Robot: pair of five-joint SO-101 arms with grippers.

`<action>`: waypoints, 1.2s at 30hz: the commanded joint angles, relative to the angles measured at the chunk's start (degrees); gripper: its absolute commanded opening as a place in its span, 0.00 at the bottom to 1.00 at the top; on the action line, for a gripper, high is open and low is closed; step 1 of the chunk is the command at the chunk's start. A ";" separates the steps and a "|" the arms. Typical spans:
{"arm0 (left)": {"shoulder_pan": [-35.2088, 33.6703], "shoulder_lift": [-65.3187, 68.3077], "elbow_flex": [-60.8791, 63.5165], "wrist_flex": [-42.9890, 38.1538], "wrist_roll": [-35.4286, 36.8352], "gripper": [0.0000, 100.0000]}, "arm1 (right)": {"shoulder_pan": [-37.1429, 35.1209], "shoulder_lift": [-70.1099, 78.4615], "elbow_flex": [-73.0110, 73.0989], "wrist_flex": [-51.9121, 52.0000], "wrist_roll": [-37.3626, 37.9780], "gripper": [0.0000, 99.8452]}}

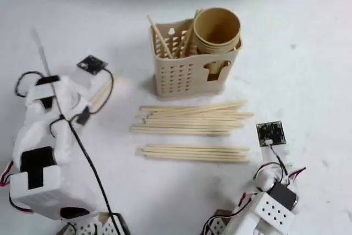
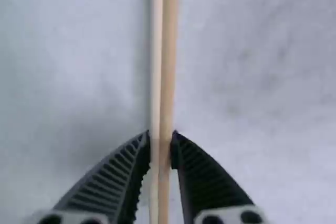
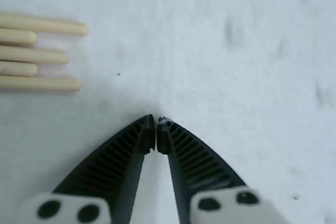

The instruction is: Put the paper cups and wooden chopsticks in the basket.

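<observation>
The left gripper (image 2: 160, 139) is clamping shut on a pair of wooden chopsticks (image 2: 164, 51). Its ribbed black fingers (image 2: 118, 177) are pressing on the sticks from both sides. The pair is running straight out ahead of the fingertips, just above the white table (image 1: 308, 53).

The right gripper (image 3: 156, 124) is resting closed with its fingertips meeting and nothing between them. It is hanging over bare table surface. The ends of the nearer chopstick pile (image 1: 195, 153) are lying near it, on the side toward the left arm (image 1: 41, 136), and are not touching it. A second chopstick pile (image 1: 192, 118) is lying just beyond the first, farther from the right gripper, with both piles stretching across the space between the two arms.

The basket (image 1: 187, 78) is standing upright past both piles, well apart from either gripper. The paper cups (image 1: 217, 28) are sitting stacked inside it, in the half closer to the right gripper's side. A few chopsticks in the basket (image 1: 161, 38) are leaning in the half closer to the left gripper's side.
</observation>
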 commanded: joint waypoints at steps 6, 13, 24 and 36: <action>7.25 -4.00 -0.18 -0.09 8.70 0.15 | 1.10 -0.31 -0.18 -0.92 0.70 0.02; 7.87 -15.87 -0.44 -1.05 9.32 0.14 | 1.10 -0.31 -0.18 -0.92 0.70 0.02; 9.63 -30.99 2.81 -7.12 11.43 0.11 | 1.10 -0.31 -0.18 -0.92 0.70 0.02; 15.34 -0.31 -12.40 -8.26 7.47 0.17 | 1.10 -0.31 -0.18 -0.92 0.70 0.02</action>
